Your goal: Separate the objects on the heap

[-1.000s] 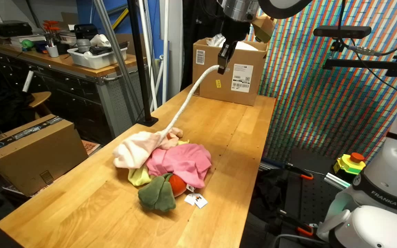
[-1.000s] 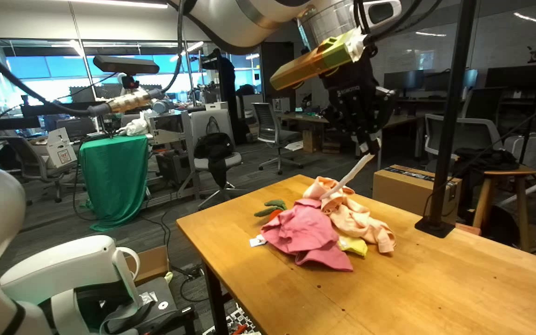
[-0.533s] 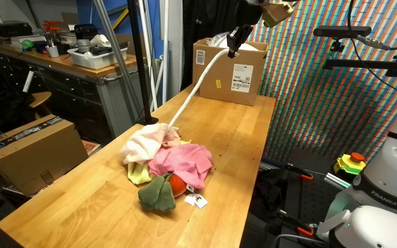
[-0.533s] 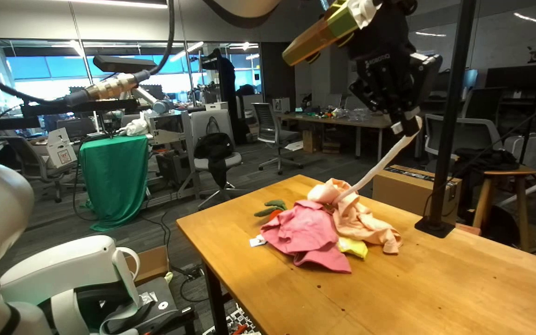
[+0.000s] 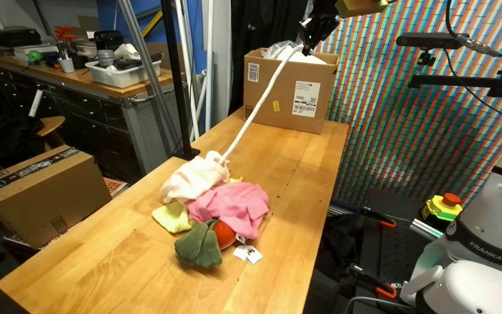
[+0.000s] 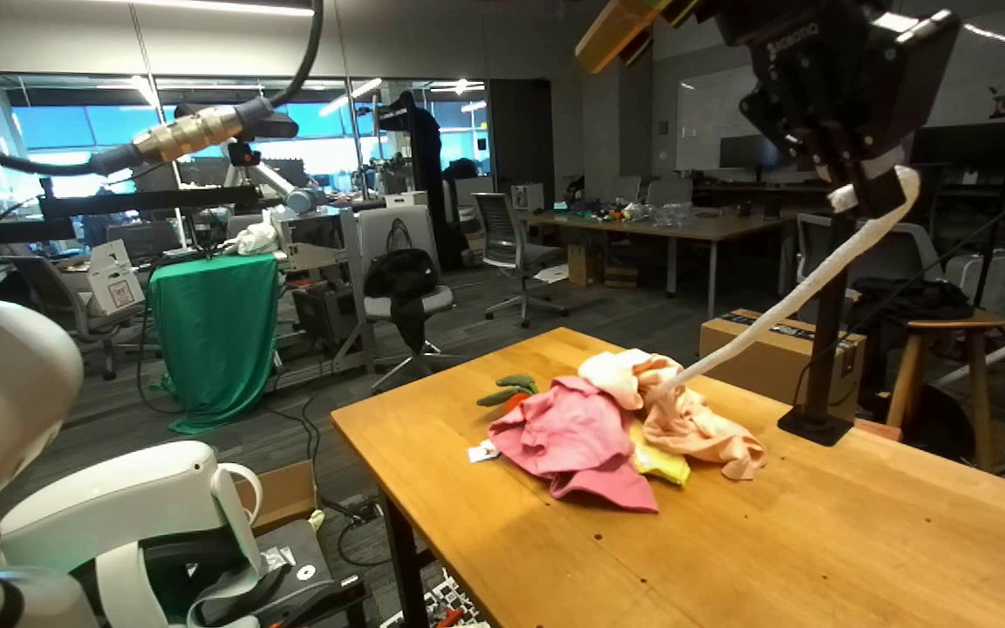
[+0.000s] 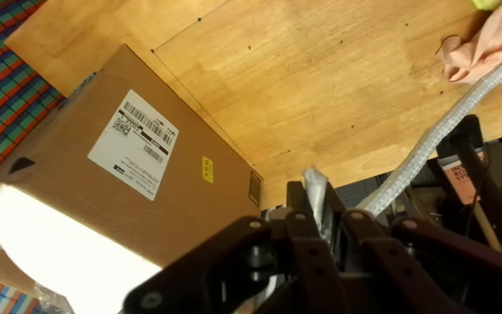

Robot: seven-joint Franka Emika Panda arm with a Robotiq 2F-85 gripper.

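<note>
Tool [image 7: 314,188] is gripping white cord [image 6: 801,292], cord is slanting to peach cloth [image 6: 701,427] (yellow cloth [image 5: 172,216] peeking out), pink cloth [image 5: 233,205] is lying alongside.

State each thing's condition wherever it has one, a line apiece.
Fingers: shut on the white rope.
White rope: held up, slanting; lower end out of sight.
Pale peach cloth: crumpled.
Pink cloth: crumpled.
Yellow cloth: partly covered.
Green-and-red plush: lying at the pink cloth's edge.
Cardboard box with white labels: open at the top.
Cardboard box with dark tape: shut.
</note>
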